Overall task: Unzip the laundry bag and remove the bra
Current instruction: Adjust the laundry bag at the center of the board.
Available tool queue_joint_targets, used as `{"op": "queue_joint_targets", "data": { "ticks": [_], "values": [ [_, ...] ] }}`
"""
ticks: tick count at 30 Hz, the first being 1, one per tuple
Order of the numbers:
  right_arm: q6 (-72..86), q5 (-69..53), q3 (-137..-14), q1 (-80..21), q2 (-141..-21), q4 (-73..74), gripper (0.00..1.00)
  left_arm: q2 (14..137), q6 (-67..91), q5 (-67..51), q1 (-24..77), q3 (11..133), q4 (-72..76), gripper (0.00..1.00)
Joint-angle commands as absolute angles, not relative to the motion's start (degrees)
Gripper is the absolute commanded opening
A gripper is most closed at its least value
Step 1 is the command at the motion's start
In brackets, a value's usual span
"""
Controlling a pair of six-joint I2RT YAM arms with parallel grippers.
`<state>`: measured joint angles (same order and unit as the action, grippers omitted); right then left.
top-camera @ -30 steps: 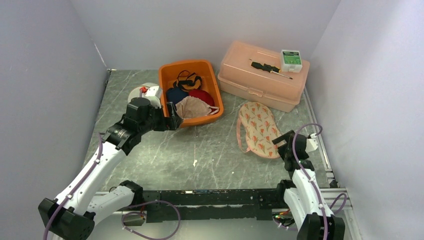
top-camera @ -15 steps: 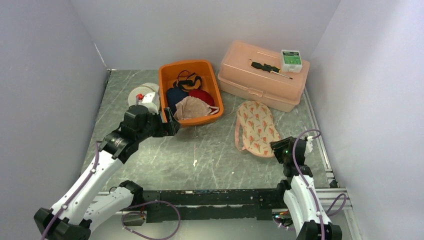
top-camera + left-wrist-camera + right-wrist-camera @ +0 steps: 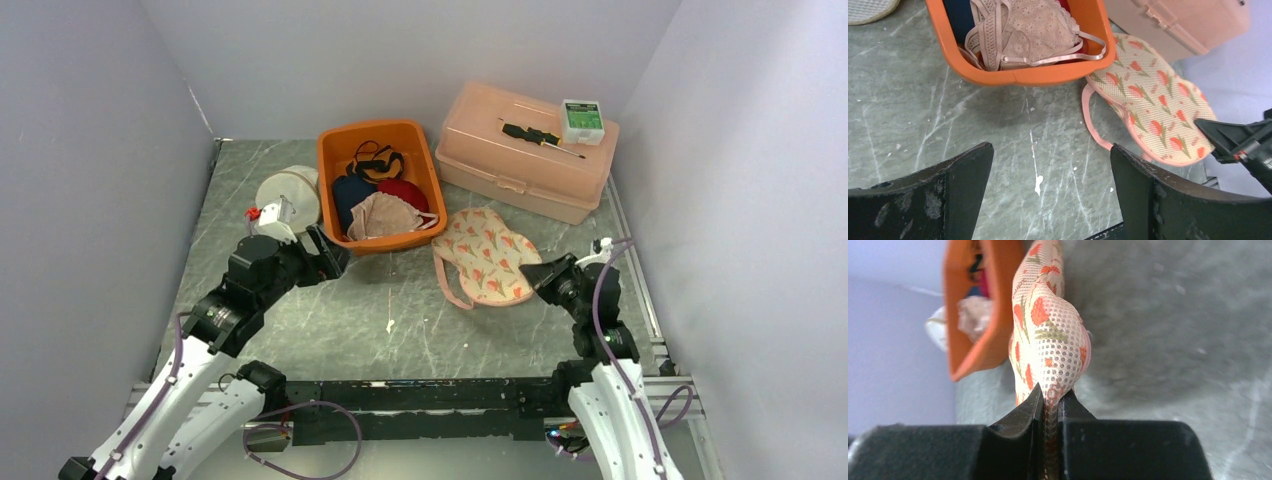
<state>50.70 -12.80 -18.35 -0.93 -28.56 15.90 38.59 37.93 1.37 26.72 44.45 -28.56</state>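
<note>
- Right gripper (image 3: 533,270): jaws closed on the far-right edge of the laundry bag (image 3: 480,262), on the side away from the orange bin (image 3: 385,243). The right wrist view shows mesh pinched between the fingertips.
- Laundry bag: floral mesh, held up at its right end by the right gripper, just right of the bin's front right corner. Contact with the bin cannot be confirmed, and the zip's state cannot be told.
- Left gripper (image 3: 330,258): jaws wide apart, holding nothing, at the bin's front left corner.
- Bin contents: beige lace garment (image 3: 385,215), with dark and red items behind it.
</note>
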Motion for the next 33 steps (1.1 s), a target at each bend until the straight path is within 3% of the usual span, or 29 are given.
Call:
{"op": "queue_joint_targets", "data": {
  "ticks": [1,11,18,23,28,33],
  "values": [
    [46.3,-18.0,-27.4,-4.1,-23.3,13.9,0.0,36.5,40.7,0.7,26.9,42.8,-20.8,0.93],
    [43.6,-37.6,-36.6,-7.2,-27.1,4.0,0.0,38.0,36.6,-3.5,26.9,48.0,-24.7,0.94],
    [60.1,-54.4,-32.2,-10.6,-33.8,-27.1,0.0,32.4,37.9,-13.1,26.9,44.3,-22.0,0.94],
    [66.6,-55.6,-30.1,-11.3,-35.7,-35.0,0.0,29.7,38.2,-14.8,26.9,43.9,-22.9,0.94],
    [63.4,-53.4,-30.4,-11.5,-35.2,-29.4,0.0,27.1,37.9,-14.3,26.9,44.4,-23.0,0.94],
    [60.3,-42.3,-27.4,-11.6,-32.6,-17.8,0.0,27.7,39.3,-13.8,26.9,43.6,-23.6,0.94]
  ]
}}
